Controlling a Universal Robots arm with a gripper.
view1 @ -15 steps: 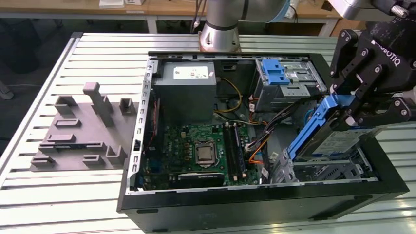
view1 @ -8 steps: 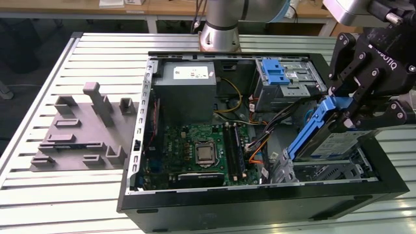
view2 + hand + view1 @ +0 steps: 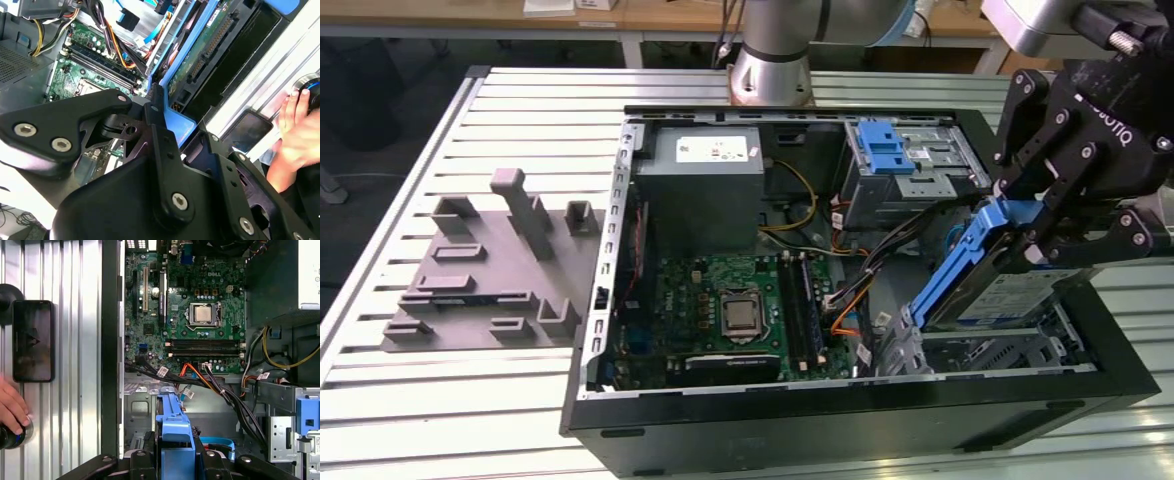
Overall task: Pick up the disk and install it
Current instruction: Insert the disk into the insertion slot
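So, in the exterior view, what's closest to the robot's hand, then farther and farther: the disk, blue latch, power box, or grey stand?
1. disk: gripped in the hand.
2. blue latch: atop the drive cage.
3. power box: across the case, toward the exterior view's left.
4. grey stand: outside the case, far at that view's left.

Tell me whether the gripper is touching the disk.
Touching. The exterior view shows the gripper clamped on the blue end handle of the disk, which hangs tilted from it.
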